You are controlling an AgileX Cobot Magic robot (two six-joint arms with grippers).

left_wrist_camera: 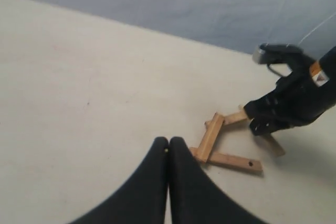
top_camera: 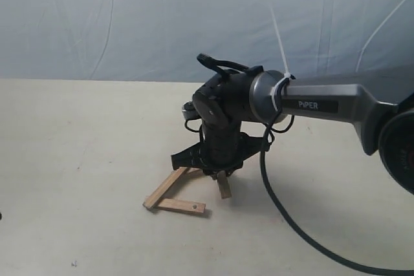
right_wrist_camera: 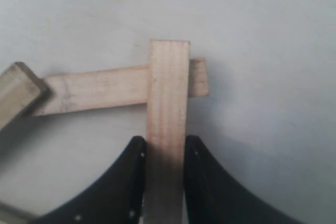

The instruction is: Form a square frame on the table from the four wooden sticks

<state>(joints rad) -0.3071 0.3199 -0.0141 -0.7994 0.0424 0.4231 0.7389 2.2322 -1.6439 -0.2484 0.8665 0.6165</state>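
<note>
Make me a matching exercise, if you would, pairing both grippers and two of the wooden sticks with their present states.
Things:
1. left gripper
2. right gripper
3. gripped stick
4. stick with the hole

States:
A. lies flat on the table, with no gripper touching it
B. shut on nothing, apart from the sticks
C. closed on a stick
D. crosses over the end of another stick

Pairs: 1-B, 2-C, 3-D, 4-A

Pale beige table (top_camera: 77, 159), lt-brown fine-grained sticks (top_camera: 181, 207), blue-grey backdrop (top_camera: 129, 17) across frame top, left gripper (left_wrist_camera: 168, 141) & right gripper (right_wrist_camera: 165, 142) both black.
</note>
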